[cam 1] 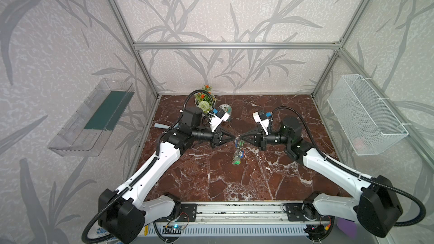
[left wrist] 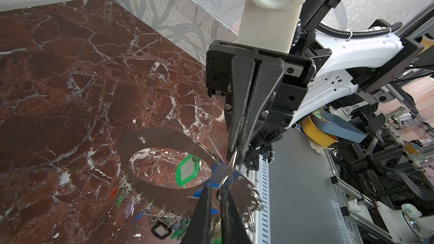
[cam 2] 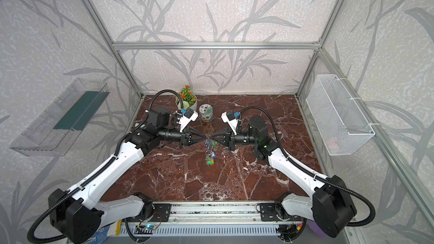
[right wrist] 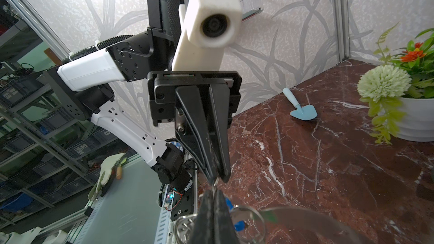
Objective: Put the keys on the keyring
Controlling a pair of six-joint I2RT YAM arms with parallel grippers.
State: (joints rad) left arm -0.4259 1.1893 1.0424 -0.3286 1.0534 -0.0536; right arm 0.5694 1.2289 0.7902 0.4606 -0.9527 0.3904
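Keyring [left wrist: 162, 139] just below left hand [cam 1: 232, 136] and right hand [cam 1: 240, 137] (both clenched on one split ring [left wrist: 229, 171])

You have a red-brown marble tabletop [cam 1: 211, 179] under the scene. Toward its back left stands a white pot of artificial flowers [cam 2: 187, 100], with a small round patterned tin [cam 2: 205, 113] just beside it. A pale blue trowel [right wrist: 300, 107] lies near the left wall. A clear plastic shelf [cam 1: 91, 123] hangs on that wall, and a white mesh basket [cam 1: 366, 116] on the right one.

left claw [right wrist: 217, 177] tip-to-tip with right claw [right wrist: 212, 194]
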